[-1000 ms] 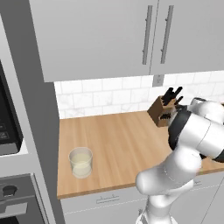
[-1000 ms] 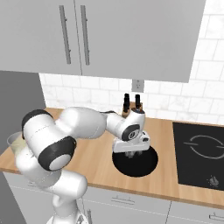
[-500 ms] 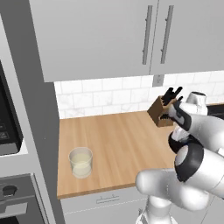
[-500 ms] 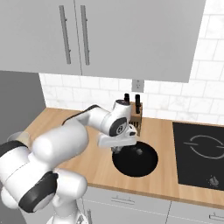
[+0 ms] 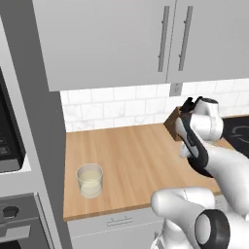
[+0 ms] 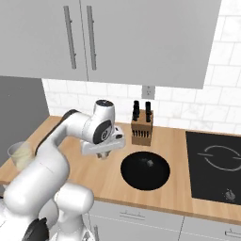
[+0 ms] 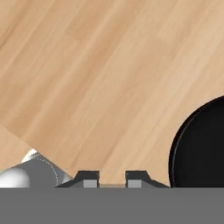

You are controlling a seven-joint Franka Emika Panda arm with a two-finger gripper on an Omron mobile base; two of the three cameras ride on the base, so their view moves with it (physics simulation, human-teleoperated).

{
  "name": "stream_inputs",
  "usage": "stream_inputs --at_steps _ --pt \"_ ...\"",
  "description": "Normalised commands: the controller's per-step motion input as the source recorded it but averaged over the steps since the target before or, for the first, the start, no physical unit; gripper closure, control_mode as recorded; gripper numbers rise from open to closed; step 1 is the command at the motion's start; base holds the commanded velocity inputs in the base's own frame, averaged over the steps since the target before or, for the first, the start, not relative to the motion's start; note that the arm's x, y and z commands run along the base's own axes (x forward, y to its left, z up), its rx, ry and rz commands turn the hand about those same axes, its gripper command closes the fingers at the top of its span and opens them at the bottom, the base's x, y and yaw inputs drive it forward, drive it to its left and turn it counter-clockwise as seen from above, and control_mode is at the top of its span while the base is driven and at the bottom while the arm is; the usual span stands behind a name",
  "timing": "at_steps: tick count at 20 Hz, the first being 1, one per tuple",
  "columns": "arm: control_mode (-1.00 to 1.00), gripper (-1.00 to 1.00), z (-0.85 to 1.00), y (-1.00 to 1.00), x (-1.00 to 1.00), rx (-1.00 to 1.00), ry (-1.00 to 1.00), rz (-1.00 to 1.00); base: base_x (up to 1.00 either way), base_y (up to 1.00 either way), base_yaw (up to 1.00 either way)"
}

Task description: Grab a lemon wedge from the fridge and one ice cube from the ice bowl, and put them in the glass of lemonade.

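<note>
- My end effector [image 6: 102, 155] hangs above bare wood on the desk [image 6: 188, 188], pointing straight down, just left of the black bowl [image 6: 144, 170]
- In the hand view the two fingertips [image 7: 90, 178] stand a small gap apart, with only wood grain visible between them; I judge the end effector clenched, and I cannot make out anything held, though an ice cube would be small and pale enough to escape notice
- The black bowl sits on the desk in front of the knife block [image 6: 141, 131]; a faint pale speck shows inside it in the right base view, too small to identify. I take this to be the ice bowl, placed within easy reach of the arm
- The glass of lemonade [image 5: 90, 180] stands upright near the front left corner of the desk, well apart from the bowl and from my end effector, with pale yellow liquid in its lower part. Its open top and the bare wood around it leave room for a drop from above
- The cooktop [image 6: 214, 164] lies to the right of the bowl, away from the work
- My judgement: the wrist is placed between bowl and glass, so the next need is travel left across the desk to a point over the glass
</note>
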Motion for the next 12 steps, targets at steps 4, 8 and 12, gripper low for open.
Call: stream_inputs --at_steps 4,8,12 --pt "-1.00 1.00 0.39 0.79 -0.06 -0.02 -0.01 0.13 0.00 0.00 0.00" --pt "-1.00 1.00 0.29 0.78 -0.03 -0.02 0.00 0.18 0.00 0.00 0.00" --pt "-1.00 1.00 0.15 0.79 -0.02 -0.02 0.00 0.20 0.00 0.00 0.00"
